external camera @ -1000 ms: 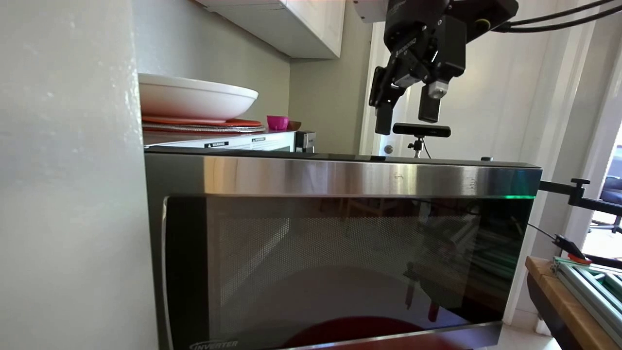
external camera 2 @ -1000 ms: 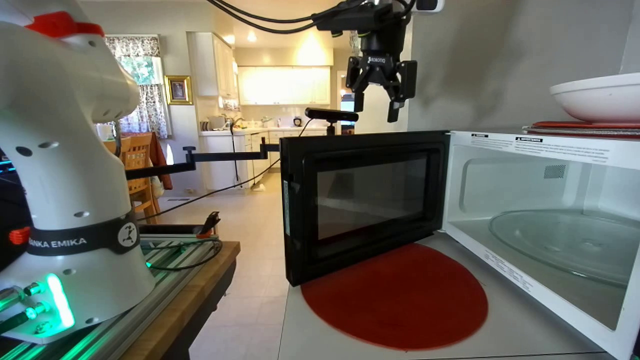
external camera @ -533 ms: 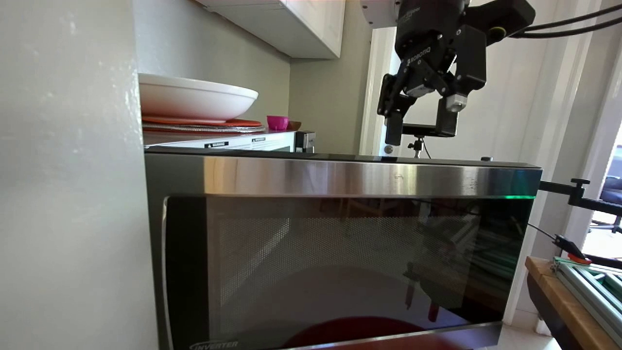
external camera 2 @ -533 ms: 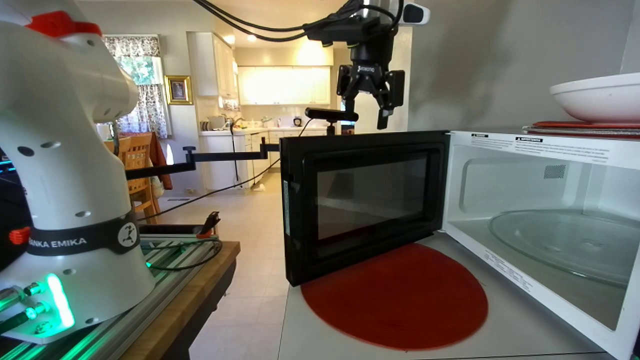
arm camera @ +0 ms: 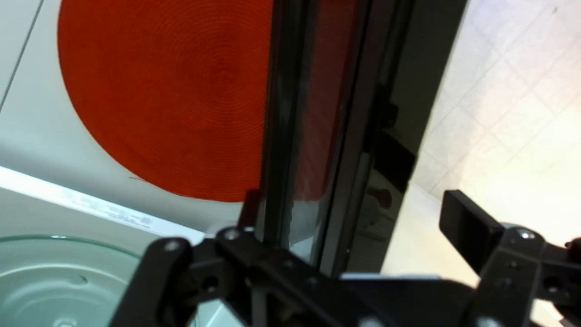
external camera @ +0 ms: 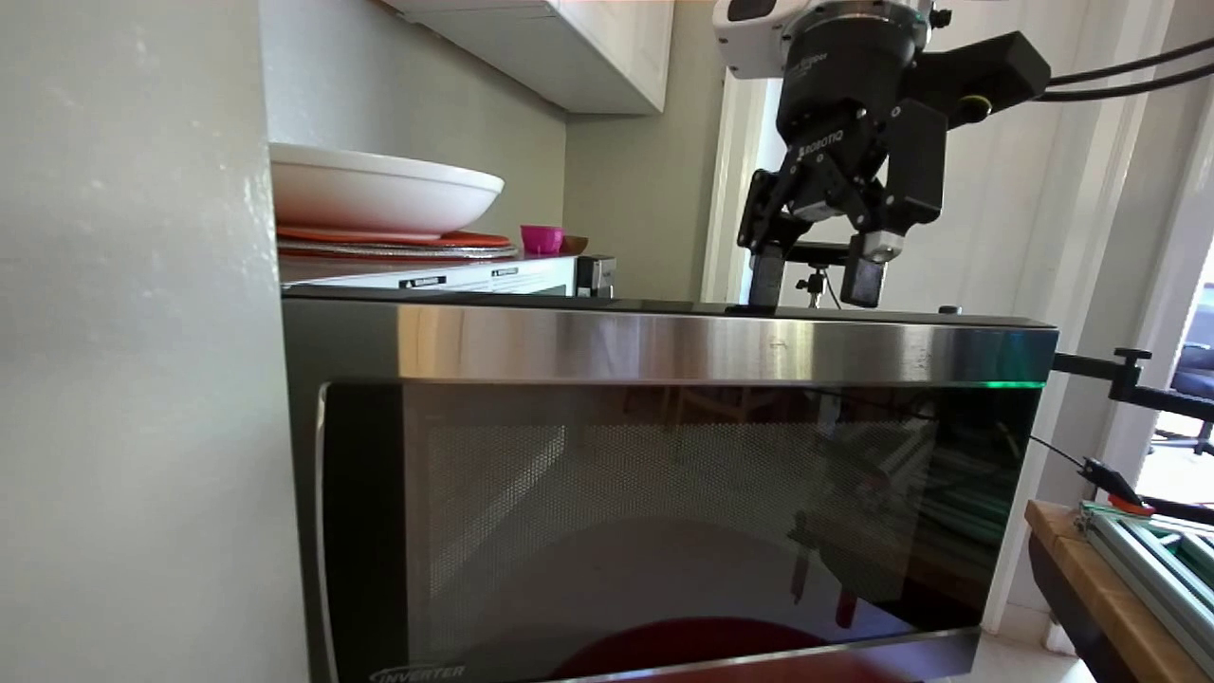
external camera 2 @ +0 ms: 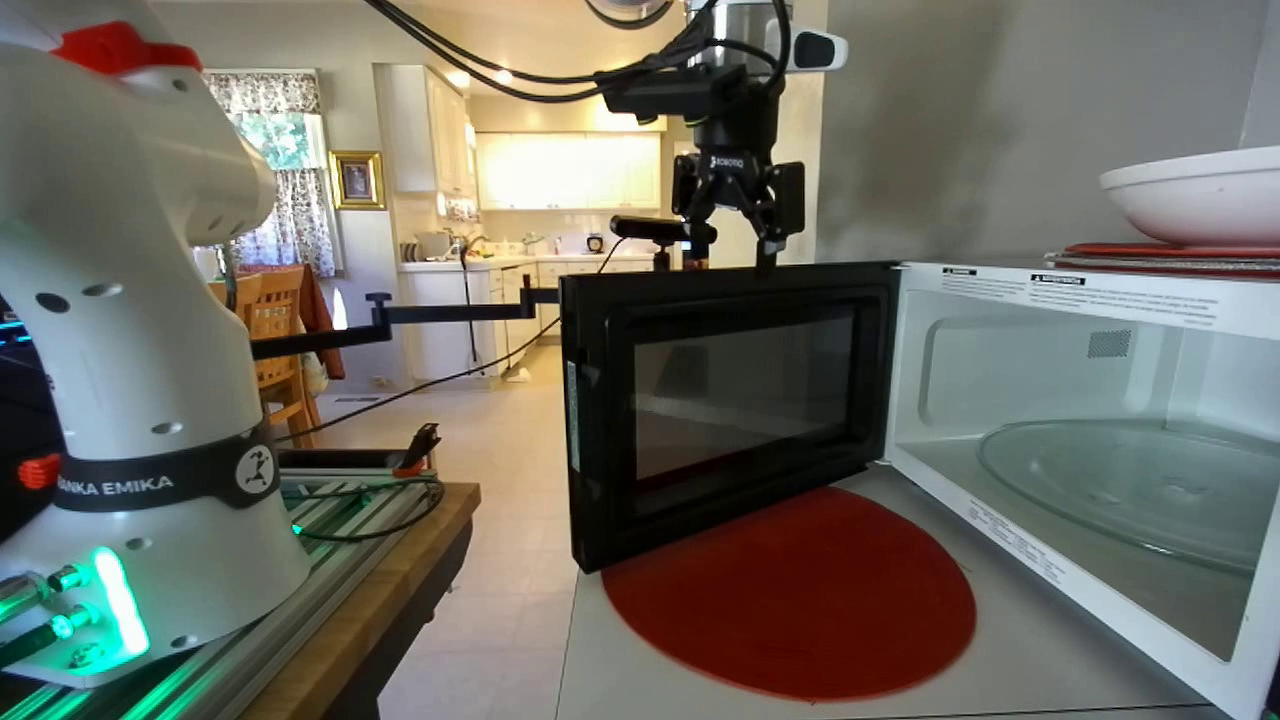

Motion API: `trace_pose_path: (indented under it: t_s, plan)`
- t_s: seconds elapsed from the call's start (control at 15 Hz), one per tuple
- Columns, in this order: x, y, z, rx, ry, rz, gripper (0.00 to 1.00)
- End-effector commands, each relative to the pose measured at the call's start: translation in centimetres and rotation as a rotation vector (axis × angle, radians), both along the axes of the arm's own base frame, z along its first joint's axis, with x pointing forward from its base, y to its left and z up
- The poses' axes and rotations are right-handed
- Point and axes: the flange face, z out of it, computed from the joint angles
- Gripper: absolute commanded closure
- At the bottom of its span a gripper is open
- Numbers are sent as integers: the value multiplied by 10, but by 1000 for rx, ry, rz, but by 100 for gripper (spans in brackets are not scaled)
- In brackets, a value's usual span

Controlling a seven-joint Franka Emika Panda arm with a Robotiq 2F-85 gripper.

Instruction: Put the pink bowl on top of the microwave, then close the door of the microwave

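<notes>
The microwave [external camera 2: 1240, 312] stands with its door [external camera 2: 740, 400] swung wide, dark glass facing out in an exterior view. On top of the microwave, at the far corner, sits the small pink bowl [external camera: 542, 239]; the wrist view does not show it. My gripper [external camera: 816, 285] points down just over the door's top edge, jaws spread wide and holding nothing. Seen from the wrist, the gripper [arm camera: 356, 218] has one finger on the door's inner side and the other over the floor outside, with the door [arm camera: 354, 136] running between. Contact with the door cannot be made out.
A wide white dish [external camera: 379, 190] on reddish plates [external camera: 474, 240] shares the microwave's top. A round red mat [external camera 2: 800, 620] lies under the door. A glass turntable [external camera 2: 1120, 490] is inside the microwave. A black camera [external camera 2: 660, 230] on a stand is beyond the door.
My gripper has come down to the door's top edge, shifting away from the microwave body toward the door's free end. The jaws stay open; the bowl and door have not moved.
</notes>
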Motion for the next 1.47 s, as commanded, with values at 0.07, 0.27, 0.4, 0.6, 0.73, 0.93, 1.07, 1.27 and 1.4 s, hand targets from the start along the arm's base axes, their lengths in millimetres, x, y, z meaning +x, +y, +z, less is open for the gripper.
trace_pose_path:
  t_s: [0.07, 0.27, 0.4, 0.6, 0.73, 0.93, 1.07, 1.27, 1.4]
  plan:
    - [-12, 1, -5, -26, -54, 17, 0]
    - [-12, 1, -8, -50, -85, 26, 0]
    - [-12, -1, -9, -69, -104, 31, 0]
    - [-12, -4, -10, -91, -126, 37, 0]
    - [-11, -6, -11, -103, -138, 39, 0]
    - [-9, -10, -12, -120, -154, 39, 0]
    - [-6, -16, -11, -130, -170, 33, 0]
    - [1, -32, -14, -139, -185, 10, 0]
    - [7, -47, -17, -150, -207, -19, 0]
